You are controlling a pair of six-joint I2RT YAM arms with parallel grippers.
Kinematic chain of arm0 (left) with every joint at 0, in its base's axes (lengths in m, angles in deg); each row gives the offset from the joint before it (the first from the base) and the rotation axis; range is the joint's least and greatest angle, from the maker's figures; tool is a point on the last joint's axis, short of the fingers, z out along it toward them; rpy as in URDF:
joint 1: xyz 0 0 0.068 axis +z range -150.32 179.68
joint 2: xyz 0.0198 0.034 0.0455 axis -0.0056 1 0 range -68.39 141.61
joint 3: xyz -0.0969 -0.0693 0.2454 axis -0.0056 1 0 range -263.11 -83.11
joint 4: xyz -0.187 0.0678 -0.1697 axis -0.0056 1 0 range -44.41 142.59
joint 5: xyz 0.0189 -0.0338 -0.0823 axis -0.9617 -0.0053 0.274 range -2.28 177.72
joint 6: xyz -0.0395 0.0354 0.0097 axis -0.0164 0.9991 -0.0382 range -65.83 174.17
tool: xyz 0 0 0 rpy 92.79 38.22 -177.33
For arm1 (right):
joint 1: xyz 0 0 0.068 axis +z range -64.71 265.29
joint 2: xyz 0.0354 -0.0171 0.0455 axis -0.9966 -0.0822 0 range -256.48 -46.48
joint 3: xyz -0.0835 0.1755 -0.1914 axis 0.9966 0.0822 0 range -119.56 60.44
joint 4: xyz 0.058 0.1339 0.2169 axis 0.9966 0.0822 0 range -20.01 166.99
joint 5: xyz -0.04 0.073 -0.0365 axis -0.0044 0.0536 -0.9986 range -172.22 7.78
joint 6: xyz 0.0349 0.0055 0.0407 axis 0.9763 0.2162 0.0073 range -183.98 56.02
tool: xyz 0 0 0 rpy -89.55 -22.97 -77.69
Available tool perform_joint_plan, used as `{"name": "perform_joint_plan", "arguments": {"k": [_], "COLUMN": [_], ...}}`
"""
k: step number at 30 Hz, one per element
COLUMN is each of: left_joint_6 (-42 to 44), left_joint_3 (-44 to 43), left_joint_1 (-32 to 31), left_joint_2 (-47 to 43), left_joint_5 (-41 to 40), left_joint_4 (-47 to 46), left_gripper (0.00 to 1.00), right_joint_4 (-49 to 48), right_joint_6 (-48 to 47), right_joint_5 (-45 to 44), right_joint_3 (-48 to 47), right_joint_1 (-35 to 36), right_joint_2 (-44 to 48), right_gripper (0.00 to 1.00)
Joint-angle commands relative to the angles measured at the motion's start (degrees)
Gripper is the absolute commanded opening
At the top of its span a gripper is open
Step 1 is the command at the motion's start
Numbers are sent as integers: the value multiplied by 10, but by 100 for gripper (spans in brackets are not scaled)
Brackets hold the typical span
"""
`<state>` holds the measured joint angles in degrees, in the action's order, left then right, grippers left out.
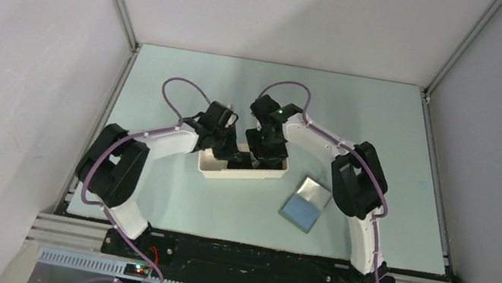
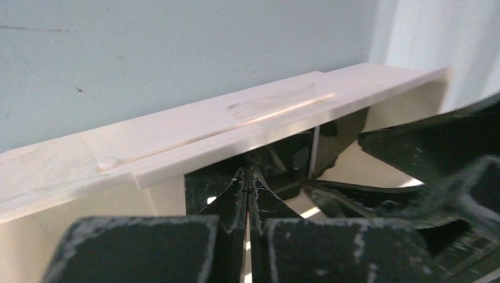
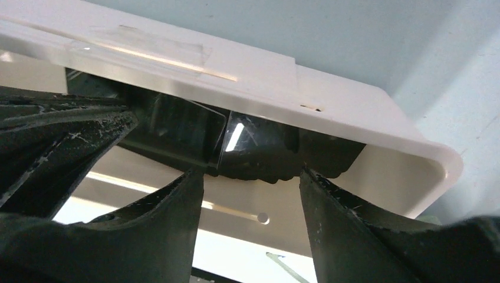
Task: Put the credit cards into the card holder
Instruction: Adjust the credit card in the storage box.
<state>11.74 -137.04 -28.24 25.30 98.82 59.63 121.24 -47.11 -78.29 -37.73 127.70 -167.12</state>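
Observation:
Both grippers reach down into the long white tray (image 1: 216, 172). Dark glossy credit cards (image 2: 283, 158) stand on edge against the tray's far wall (image 2: 177, 141). My left gripper (image 2: 247, 175) is shut just in front of them, its tips pressed together, and I cannot see whether a card edge is pinched between them. My right gripper (image 3: 250, 177) is open, its fingers straddling the space below the leaning credit cards (image 3: 183, 127) and not touching them. The card holder (image 1: 305, 203) lies open on the table right of the tray, blue-grey inside facing up.
In the top view the left gripper (image 1: 234, 156) and right gripper (image 1: 261, 155) sit close together over the tray's middle. The right arm's finger (image 2: 424, 147) fills the right of the left wrist view. The tray rim (image 3: 265, 76) has clear tape on it.

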Motion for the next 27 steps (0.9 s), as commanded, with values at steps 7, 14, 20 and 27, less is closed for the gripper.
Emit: {"name": "perform_joint_plan", "arguments": {"k": [7, 14, 20, 27], "left_joint_6": [-12, -4, 3, 5], "left_joint_3": [-12, -10, -14, -17], "left_joint_1": [2, 2, 2, 1], "left_joint_2": [40, 47, 59, 66], "left_joint_5": [-57, -65, -61, -58], "left_joint_4": [56, 63, 64, 64], "left_gripper": [0, 0, 0, 0], "right_joint_4": [-5, -14, -35, -77], "right_joint_6": [3, 6, 16, 33], "right_joint_5": [-67, -61, -21, 70], "right_joint_3": [-22, -25, -5, 43], "right_joint_1": [8, 7, -5, -53], "right_joint_2": [7, 7, 30, 93], "right_gripper": [60, 72, 76, 79]}}
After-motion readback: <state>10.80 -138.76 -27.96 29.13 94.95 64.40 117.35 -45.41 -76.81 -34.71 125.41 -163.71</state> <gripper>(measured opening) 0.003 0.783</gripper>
